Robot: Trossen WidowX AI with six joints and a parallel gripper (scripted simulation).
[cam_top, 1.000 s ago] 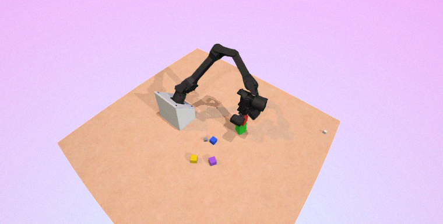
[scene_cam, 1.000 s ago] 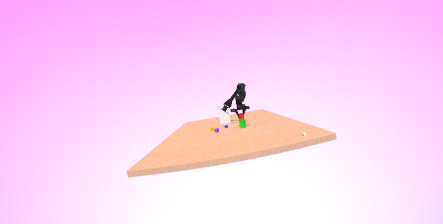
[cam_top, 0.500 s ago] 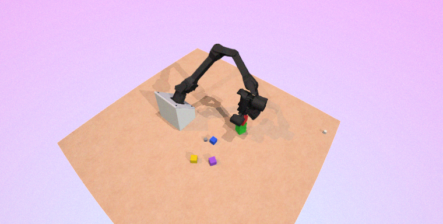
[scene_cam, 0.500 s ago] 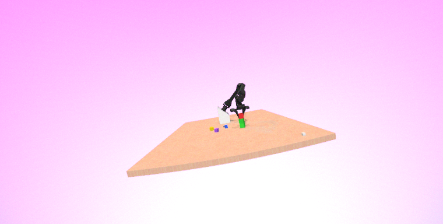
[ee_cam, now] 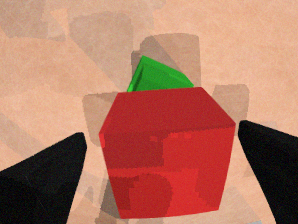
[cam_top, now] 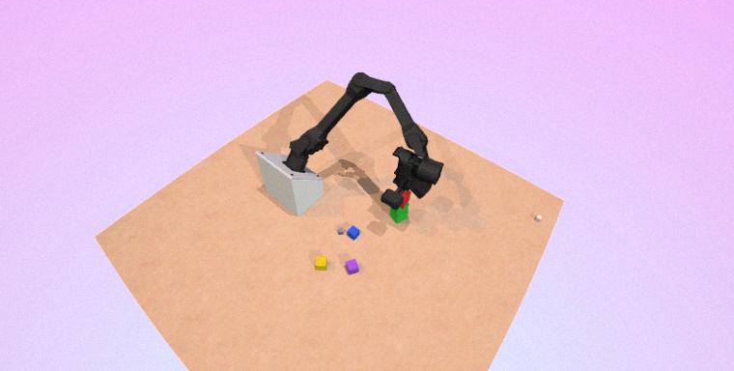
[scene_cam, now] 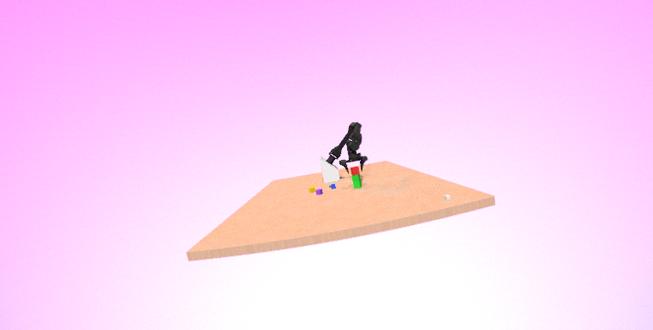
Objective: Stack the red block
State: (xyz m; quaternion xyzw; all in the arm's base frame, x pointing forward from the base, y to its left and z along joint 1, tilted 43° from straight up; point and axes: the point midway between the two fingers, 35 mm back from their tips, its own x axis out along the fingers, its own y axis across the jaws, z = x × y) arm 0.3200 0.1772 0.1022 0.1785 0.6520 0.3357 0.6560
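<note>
The red block (cam_top: 406,198) (scene_cam: 355,170) (ee_cam: 167,150) sits on top of the green tower (cam_top: 399,213) (scene_cam: 356,181) (ee_cam: 157,76), turned somewhat relative to it. In the exterior view the tower stands upright and the red block touches its top. My gripper (scene_cam: 355,172) (ee_cam: 163,135) is open around the red block, with a finger on each side. In the wrist view a gap shows between each finger and the block. Most of the tower is hidden under the red block in the wrist view. In the top view the gripper hides part of the red block.
A blue block (cam_top: 352,232) (scene_cam: 332,186) and a small grey cube (cam_top: 340,231) lie near the tower. A yellow block (cam_top: 321,263) (scene_cam: 311,189) and a purple block (cam_top: 352,267) (scene_cam: 319,192) lie farther off. A small white cube (cam_top: 537,218) (scene_cam: 447,197) lies near the table's edge.
</note>
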